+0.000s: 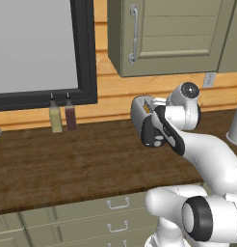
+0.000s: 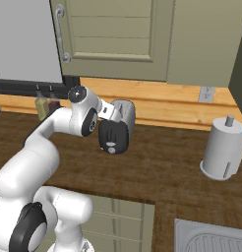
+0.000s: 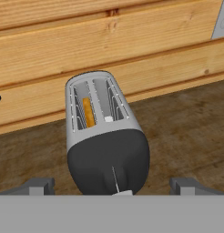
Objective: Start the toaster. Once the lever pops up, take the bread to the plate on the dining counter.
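Hand view looks forward and down onto the toaster [image 3: 102, 136], black end panel nearest, two slots open to the top; a strip of orange-brown bread [image 3: 88, 112] sits deep in the left slot, only its edge showing; the fingers [image 3: 40, 186] stand wide open, one tip low at each side of the toaster's black end, neither touching it, nothing between them but the toaster's lever end; behind it the plank wall [image 3: 109, 50] runs across, an outlet [image 3: 221, 20] up in the corner.

Left base view now: the arm [image 1: 207, 159] bends up over the dark wood surface [image 1: 67, 164] and the toaster [image 1: 139, 113] peeks out beside the hand, standing toward the back of the surface near the wall; two bottles [image 1: 62, 116], one pale, one dark red, stand side by side under the black-framed window [image 1: 86, 53], well apart from the toaster; green drawers [image 1: 91, 219] below, a cabinet [image 1: 164, 34] above.

Right base view: the toaster [image 2: 125, 112] sits just beside the white hand; a paper-towel roll [image 2: 222, 147] stands well off to the side; a sink [image 2: 211, 238] corner shows low down.
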{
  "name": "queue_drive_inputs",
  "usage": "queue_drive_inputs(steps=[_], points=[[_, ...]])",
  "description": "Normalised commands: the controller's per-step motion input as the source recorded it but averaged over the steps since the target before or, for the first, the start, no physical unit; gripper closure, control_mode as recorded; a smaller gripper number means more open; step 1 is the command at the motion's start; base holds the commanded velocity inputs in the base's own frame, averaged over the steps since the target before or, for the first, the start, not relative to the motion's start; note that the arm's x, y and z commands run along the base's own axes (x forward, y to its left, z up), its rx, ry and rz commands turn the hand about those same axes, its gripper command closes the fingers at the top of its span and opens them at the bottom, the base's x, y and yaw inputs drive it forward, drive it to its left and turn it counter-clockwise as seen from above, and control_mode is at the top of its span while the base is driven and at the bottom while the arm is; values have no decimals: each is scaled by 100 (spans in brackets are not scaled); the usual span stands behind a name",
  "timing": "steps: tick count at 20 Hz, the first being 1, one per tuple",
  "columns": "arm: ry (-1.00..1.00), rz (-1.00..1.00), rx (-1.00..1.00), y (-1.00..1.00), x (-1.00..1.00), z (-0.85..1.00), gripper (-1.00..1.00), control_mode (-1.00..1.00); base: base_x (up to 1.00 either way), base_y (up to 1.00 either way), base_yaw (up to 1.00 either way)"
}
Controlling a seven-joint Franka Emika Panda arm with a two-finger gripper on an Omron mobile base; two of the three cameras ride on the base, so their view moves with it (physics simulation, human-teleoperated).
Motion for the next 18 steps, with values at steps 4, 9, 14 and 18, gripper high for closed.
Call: queue_drive_inputs(steps=[4,9,14,18], points=[[0,0,0,0,0,0,-100,-100,0,0,0],[0,0,0,0,0,0,-100,-100,0,0,0],[0,0,0,0,0,0,-100,-100,0,0,0],[0,0,0,0,0,0,-100,-100,0,0,0]])
